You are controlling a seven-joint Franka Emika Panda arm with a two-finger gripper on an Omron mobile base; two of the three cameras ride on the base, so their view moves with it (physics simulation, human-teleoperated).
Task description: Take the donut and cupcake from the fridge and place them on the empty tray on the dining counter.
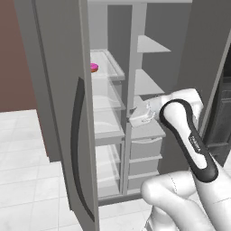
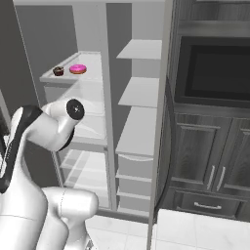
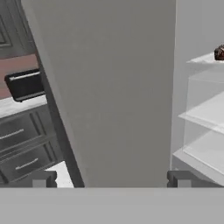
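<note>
Nearest, in the hand view: two dark fingertips rising far apart at the bottom edge, gripper spread wide, nothing between the jaws. Just ahead of them, the broad grey face of the open fridge door. To the door's right, translucent shelves stepping down, and the cupcake sitting at the right edge on the top one. To the door's left, well beyond, dark cabinet drawers below a pale counter.

From the left base view: white arm rising at lower right, wrist turned toward the fridge at mid height. Left door open, with its long dark curved handle close to the camera. Farther in, white interior with shelves on both sides and drawers low down. On the upper left shelf, the donut, partly hidden by the door edge.

From the right base view: donut and cupcake just beside each other on that same upper shelf, apart, cupcake to the left. Both well above and beyond the arm's dark-capped joint. Right of the fridge, a dark wall oven over dark cabinet doors.
</note>
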